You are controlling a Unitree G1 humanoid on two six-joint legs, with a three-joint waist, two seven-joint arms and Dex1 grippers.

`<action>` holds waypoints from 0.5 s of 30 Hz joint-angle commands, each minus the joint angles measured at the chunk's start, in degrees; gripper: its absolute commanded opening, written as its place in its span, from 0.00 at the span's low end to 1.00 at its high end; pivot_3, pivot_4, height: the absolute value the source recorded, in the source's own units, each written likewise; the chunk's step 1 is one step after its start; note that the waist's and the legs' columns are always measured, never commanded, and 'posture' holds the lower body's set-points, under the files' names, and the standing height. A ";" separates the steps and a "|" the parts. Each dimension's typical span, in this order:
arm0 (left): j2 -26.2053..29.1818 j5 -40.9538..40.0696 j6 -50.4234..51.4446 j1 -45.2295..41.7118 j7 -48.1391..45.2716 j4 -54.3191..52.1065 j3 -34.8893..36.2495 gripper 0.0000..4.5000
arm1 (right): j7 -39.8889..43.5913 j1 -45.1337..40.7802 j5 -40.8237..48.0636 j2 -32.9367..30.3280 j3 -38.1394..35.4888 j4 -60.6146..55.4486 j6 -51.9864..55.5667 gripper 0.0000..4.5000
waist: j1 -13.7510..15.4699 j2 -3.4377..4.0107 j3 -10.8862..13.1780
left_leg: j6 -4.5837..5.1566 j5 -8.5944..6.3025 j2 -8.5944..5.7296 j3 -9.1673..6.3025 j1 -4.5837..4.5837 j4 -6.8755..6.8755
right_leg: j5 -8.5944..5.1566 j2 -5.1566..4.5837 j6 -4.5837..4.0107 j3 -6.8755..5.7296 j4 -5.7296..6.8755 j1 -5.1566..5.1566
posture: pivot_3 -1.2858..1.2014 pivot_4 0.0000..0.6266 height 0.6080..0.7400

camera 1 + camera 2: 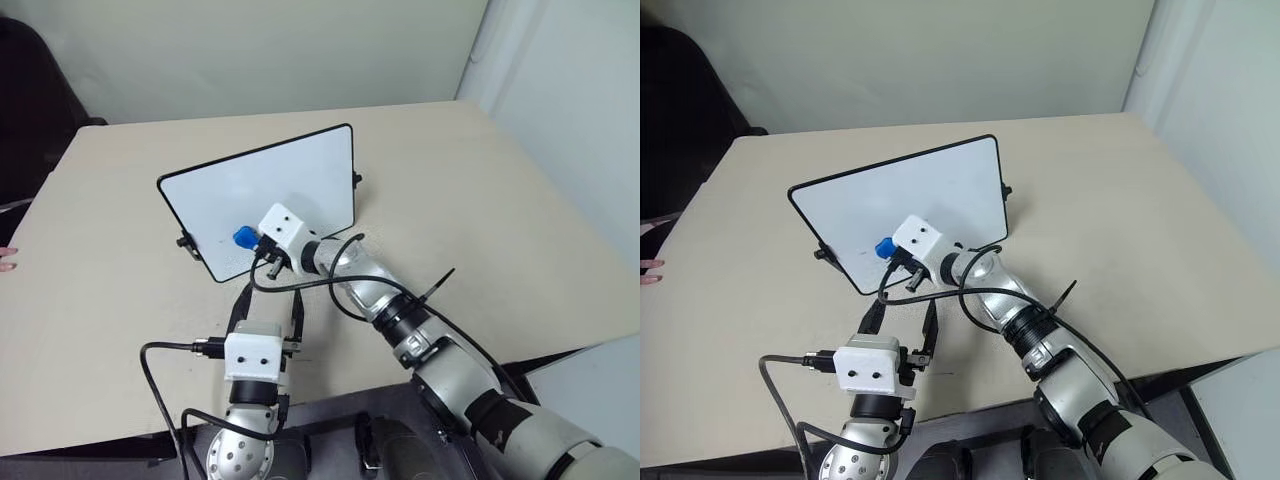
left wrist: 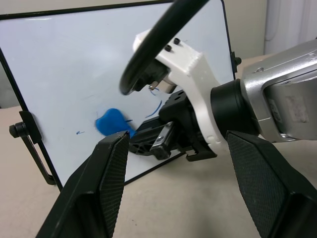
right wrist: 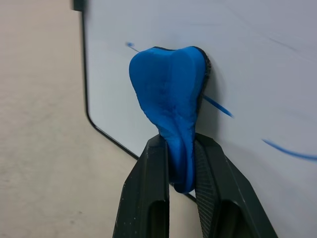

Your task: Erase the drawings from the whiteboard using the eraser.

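Eraser (image 3: 171,99) clenched in right gripper (image 3: 181,163), pressed against whiteboard (image 1: 250,190) near lower edge, over drawings (image 3: 292,151), for wiping. Left gripper (image 2: 181,193) released, idle near desk (image 1: 520,210) front edge.

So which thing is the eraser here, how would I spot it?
Start at the whiteboard standing on the beige table. Near its lower edge, the right gripper is shut on the eraser, squeezing it between two black fingers against the board. It is the one solid bright blue lump; the drawings beside it are just thin blue lines.
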 commanded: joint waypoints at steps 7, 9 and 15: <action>-0.13 -0.10 -0.38 0.32 -0.88 -2.25 -1.50 0.76 | -2.64 -0.71 1.29 -0.80 -6.57 -3.51 2.00 0.09 | -0.04 0.00 0.00 | -0.05 0.13 -0.01 -0.01 0.02 0.00 | 0.00 0.01 -0.01 -0.01 -0.04 -0.01 | 0.52 0.24 1.00; -0.16 -0.15 -0.36 0.36 -1.10 -2.33 -1.47 0.76 | -2.65 -0.18 1.11 -1.31 -6.55 -4.27 2.11 0.09 | -0.03 0.00 0.00 | -0.05 0.14 -0.02 -0.01 0.02 0.00 | 0.00 0.01 -0.01 -0.01 -0.05 -0.01 | 0.52 0.24 1.00; -0.15 -0.39 -0.50 0.30 -1.40 -2.20 -1.23 0.76 | -3.00 0.85 0.50 -3.46 -7.52 -4.73 1.89 0.09 | 0.00 0.00 0.00 | -0.08 0.12 -0.01 -0.01 0.00 -0.01 | 0.01 0.00 0.00 -0.01 -0.05 -0.02 | 0.52 0.24 1.00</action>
